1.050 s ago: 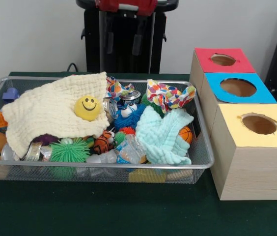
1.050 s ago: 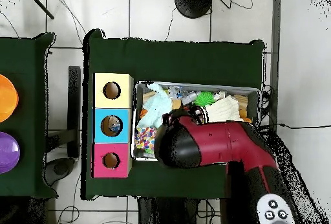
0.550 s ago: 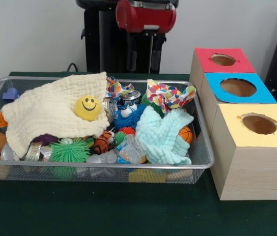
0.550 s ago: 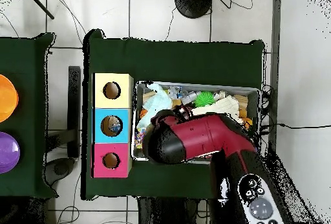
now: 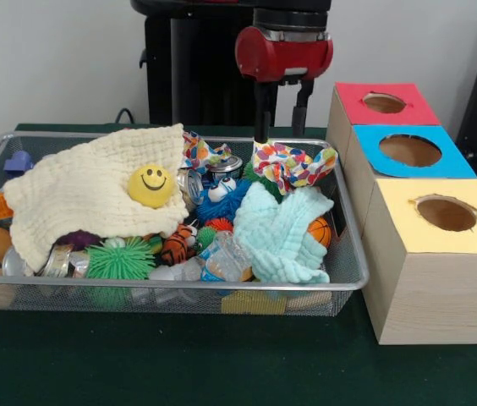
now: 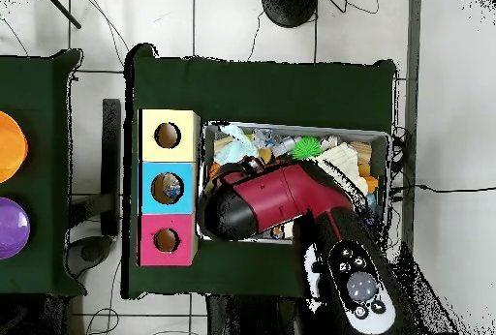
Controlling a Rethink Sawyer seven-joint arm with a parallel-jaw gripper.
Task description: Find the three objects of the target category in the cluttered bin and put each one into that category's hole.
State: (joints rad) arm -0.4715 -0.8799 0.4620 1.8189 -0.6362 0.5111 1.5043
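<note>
Front view: my hand hangs over the inside of the wire bin, toward the bin's 3 o'clock side, fingers spread apart and holding nothing. Directly beneath the fingertips lies the pale green cloth, bunched and draped over the clutter; I judge this to be the item in hand for this step. It should handle as light, limp and non-fragile, with no stiffness to lever against, so a pinch on a raised fold near its middle is preferable to an edge, which would likely slip or drag a tail over neighbouring items. At its 12 o'clock sits a multicoloured spotted cloth, similar in behaviour; at 9 o'clock across the bin a cream cloth carries a yellow smiley ball, which may roll if that cloth is disturbed. Three boxes stand at the bin's 3 o'clock side: the red box, the blue box and the yellow box, each with a round hole on top. Overhead view: my arm covers most of the bin, so the spotted cloth is hidden and my hand cannot be checked here. The blue box's hole already shows something inside.
</note>
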